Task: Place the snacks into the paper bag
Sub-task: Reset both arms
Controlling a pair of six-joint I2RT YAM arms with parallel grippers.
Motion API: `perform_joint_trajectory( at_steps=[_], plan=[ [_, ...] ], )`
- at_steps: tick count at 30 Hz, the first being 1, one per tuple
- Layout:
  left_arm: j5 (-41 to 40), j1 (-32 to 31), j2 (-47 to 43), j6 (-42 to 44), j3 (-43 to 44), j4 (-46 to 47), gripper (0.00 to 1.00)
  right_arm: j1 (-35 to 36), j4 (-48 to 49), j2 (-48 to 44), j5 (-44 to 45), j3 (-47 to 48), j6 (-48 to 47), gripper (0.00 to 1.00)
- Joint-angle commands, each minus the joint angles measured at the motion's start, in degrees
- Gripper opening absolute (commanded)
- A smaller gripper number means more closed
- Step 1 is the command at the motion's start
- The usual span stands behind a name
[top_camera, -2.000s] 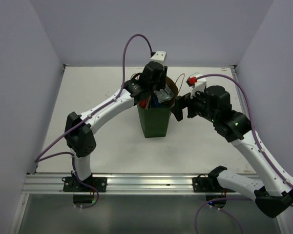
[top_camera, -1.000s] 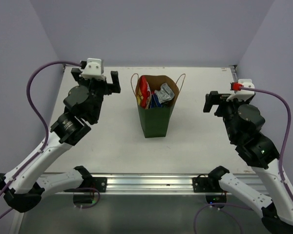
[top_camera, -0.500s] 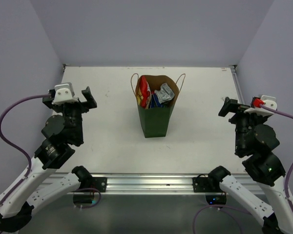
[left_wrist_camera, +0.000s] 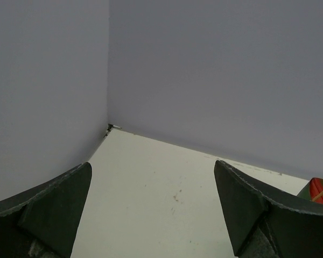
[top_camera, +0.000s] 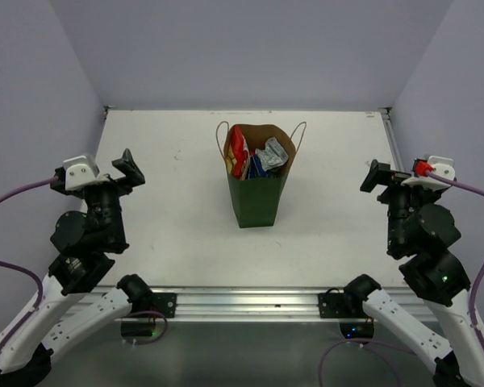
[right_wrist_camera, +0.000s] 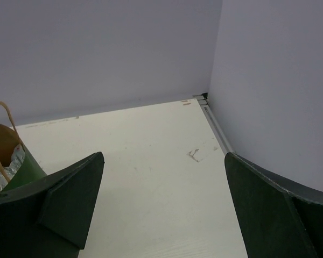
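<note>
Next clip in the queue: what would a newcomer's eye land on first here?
The dark green paper bag stands upright in the middle of the white table. Its open mouth is filled with snacks, among them a red-and-yellow packet on the left and a silvery one on the right. The left arm and right arm flank it at the table's sides, well clear, jaws wide open and empty.

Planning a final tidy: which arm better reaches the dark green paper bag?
Right, marginally. Left hand and right hand are open, empty, out at the sides; the dark green paper bag stands midway, but the right wrist view shows more of it.
</note>
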Motion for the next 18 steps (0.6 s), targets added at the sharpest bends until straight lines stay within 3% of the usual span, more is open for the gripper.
perform_joint_trajectory(
  at_steps=[1,18],
  plan=[
    [-1.6,0.4,-1.5,-0.3,-1.1,4.6,1.0,-0.1,3.1,1.0,0.9,0.9,-1.2,0.99],
    [-1.6,0.4,-2.9,-3.4,-1.5,2.5,1.0,-0.1,3.6,0.6,0.0,0.8,-0.8,0.99]
  ],
)
